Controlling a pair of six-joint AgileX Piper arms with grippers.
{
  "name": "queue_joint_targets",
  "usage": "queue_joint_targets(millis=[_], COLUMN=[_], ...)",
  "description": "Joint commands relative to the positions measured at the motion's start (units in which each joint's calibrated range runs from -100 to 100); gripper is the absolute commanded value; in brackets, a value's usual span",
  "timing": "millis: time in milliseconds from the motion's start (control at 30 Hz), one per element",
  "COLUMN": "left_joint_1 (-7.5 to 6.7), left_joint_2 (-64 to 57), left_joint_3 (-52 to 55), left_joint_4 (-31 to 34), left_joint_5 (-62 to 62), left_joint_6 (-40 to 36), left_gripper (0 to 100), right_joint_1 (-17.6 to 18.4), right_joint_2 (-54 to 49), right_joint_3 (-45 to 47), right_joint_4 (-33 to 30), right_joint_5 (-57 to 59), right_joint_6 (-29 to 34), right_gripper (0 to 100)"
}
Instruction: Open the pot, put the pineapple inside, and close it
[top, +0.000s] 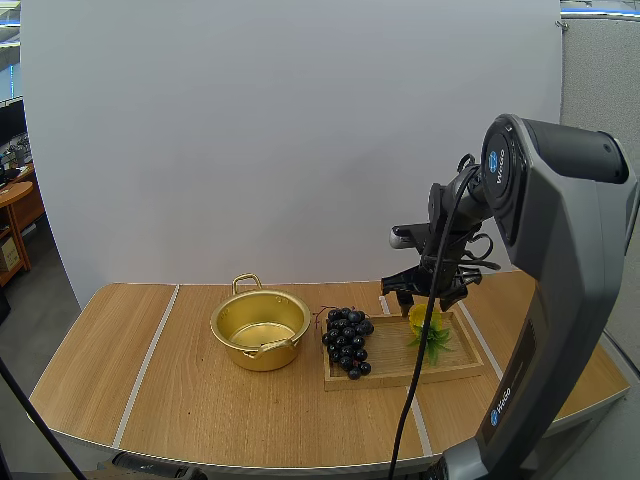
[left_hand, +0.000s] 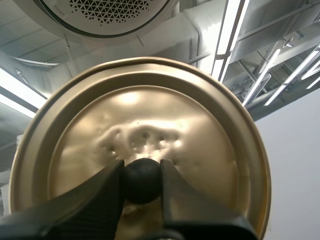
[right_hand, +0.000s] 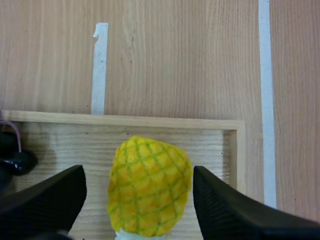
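A gold pot (top: 260, 329) stands open on the table, with no lid on it. The gold lid (left_hand: 140, 150) hangs in my left gripper (left_hand: 142, 175), whose fingers pinch its black knob (left_hand: 142, 181). A yellow pineapple (top: 424, 318) with green leaves lies on the wooden tray (top: 400, 372) at the right. My right gripper (top: 422, 295) hovers just above the fruit. In the right wrist view the pineapple (right_hand: 149, 186) sits between the spread fingers of my right gripper (right_hand: 137, 200), which is open and not touching it.
A bunch of dark grapes (top: 348, 340) lies on the tray's left end, between pot and pineapple; some grapes (right_hand: 15, 161) show beside my right gripper's finger. White tape lines (top: 145, 365) run across the wooden table. The tray's rim (right_hand: 150, 121) lies just beyond the pineapple.
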Motion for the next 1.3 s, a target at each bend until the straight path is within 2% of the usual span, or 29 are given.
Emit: queue_joint_targets(millis=[0,467,500,533,567,633,667,833,1000,1167,1267], left_joint_1=[-0.09,-0.09,-0.09,-0.09,-0.09,-0.09,-0.09,-0.09,-0.09,-0.09,-0.09], left_joint_2=[-0.17,-0.17,-0.17,-0.17,-0.17,-0.17,-0.17,-0.17,-0.28,-0.28,-0.28], left_joint_3=[-0.55,-0.55,-0.55,-0.55,-0.55,-0.55,-0.55,-0.55,-0.55,-0.55,-0.55], left_joint_4=[0.09,0.09,0.09,0.09,0.09,0.09,0.09,0.09,0.09,0.09,0.09], left_joint_5=[-1.86,-1.86,-1.86,-1.86,-1.86,-1.86,-1.86,-1.86,-1.84,-1.84,-1.84], left_joint_6=[-0.25,-0.25,-0.25,-0.25,-0.25,-0.25,-0.25,-0.25,-0.25,-0.25,-0.25], left_gripper=[0,0,0,0,0,0,0,0,0,0,0], right_joint_1=[-0.26,-0.70,-0.70,-0.70,-0.70,-0.70,-0.70,-0.70,1.21,6.09,9.04], right_joint_2=[2.57,6.93,6.93,6.93,6.93,6.64,6.63,4.81,-7.71,-18.01,-20.82], right_joint_3=[-0.37,-0.25,-0.25,-0.25,-0.25,-0.25,-0.25,-0.25,-0.39,-0.68,-2.89], right_joint_4=[-0.37,0.00,0.00,0.00,0.00,0.69,0.81,1.05,3.54,3.54,4.06], right_joint_5=[-2.49,-3.40,-3.40,-3.40,-3.00,-2.11,-1.71,-0.53,-0.19,-1.34,2.50], right_joint_6=[-0.47,-0.47,-0.47,-0.47,-0.47,-0.47,-0.47,-0.47,-3.85,-4.43,-4.43], right_gripper=[100,100,92,77,56,8,0,0,0,0,0])
